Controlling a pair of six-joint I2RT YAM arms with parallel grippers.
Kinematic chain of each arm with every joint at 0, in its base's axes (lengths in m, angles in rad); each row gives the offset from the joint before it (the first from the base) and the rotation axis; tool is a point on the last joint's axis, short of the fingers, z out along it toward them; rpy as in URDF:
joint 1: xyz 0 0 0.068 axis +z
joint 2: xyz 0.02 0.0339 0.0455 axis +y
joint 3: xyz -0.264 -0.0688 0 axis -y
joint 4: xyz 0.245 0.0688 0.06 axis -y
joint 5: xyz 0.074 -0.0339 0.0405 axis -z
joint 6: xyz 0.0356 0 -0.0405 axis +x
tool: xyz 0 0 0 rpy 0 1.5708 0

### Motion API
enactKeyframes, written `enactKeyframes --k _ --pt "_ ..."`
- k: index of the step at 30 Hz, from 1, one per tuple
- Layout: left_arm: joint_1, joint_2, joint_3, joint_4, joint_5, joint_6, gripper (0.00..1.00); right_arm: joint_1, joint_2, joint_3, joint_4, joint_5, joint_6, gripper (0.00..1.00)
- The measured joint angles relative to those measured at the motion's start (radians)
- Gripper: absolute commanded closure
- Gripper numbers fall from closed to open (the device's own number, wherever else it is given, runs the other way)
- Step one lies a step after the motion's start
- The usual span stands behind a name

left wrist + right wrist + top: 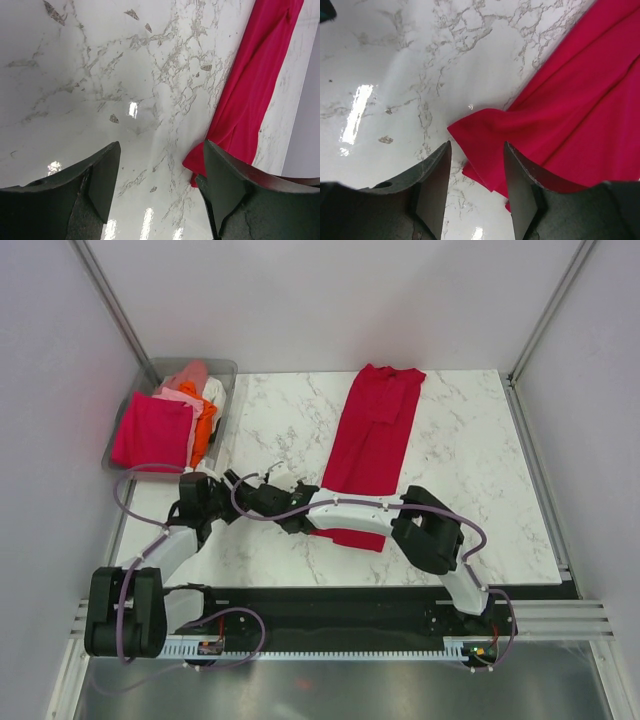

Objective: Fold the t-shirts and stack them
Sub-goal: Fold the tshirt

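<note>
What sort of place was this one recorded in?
Probably a lab test cell: plain white walls enclose a marble-patterned table, with robot arms bolted to a rail and a bin of shirts.

We call it a robot lab cell: plain white walls (300, 300), alu frame posts (115, 305), marble-look table (470, 460), left arm (165, 550) + right arm (350, 512) on black base rail (330, 625), bare metal sheet (350, 690) in front.

On the marble tabletop (470, 460) a crimson t-shirt (372, 440), folded into a long strip, runs from twelve o'clock toward six, the left gripper (283, 484) and right gripper (298, 522) close together by its seven o'clock corner, while a clear bin (228, 368) at ten o'clock holds a magenta-pink shirt (152, 430), an orange shirt (204, 426) and paler ones.
</note>
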Motion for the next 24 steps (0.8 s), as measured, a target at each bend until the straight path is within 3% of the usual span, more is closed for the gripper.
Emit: enactKeyframes --k 10,13,14,16,17,20,24 --pt "0.021 0.055 -0.002 0.018 0.03 -0.006 0.26 0.016 0.058 0.019 0.001 0.021 -0.144 0.49" --pt "0.039 0.06 -0.002 0.019 0.036 -0.006 0.26 0.015 0.072 0.023 0.002 0.03 -0.172 0.66" --pt "0.043 0.06 -0.002 0.02 0.036 -0.006 0.26 0.015 0.076 0.023 0.001 0.033 -0.18 0.78" --pt "0.05 0.061 -0.002 0.021 0.037 -0.006 0.26 0.016 0.079 0.023 0.0 0.036 -0.187 0.86" --pt "0.05 0.062 -0.002 0.022 0.039 -0.006 0.27 0.016 0.079 0.023 0.001 0.037 -0.183 0.94" --pt "0.05 0.064 -0.002 0.026 0.047 -0.006 0.27 0.015 0.075 0.012 0.027 0.042 -0.169 1.0" --pt "0.049 0.073 -0.002 0.032 0.054 -0.006 0.28 0.015 0.035 -0.061 0.072 0.052 -0.114 1.0"
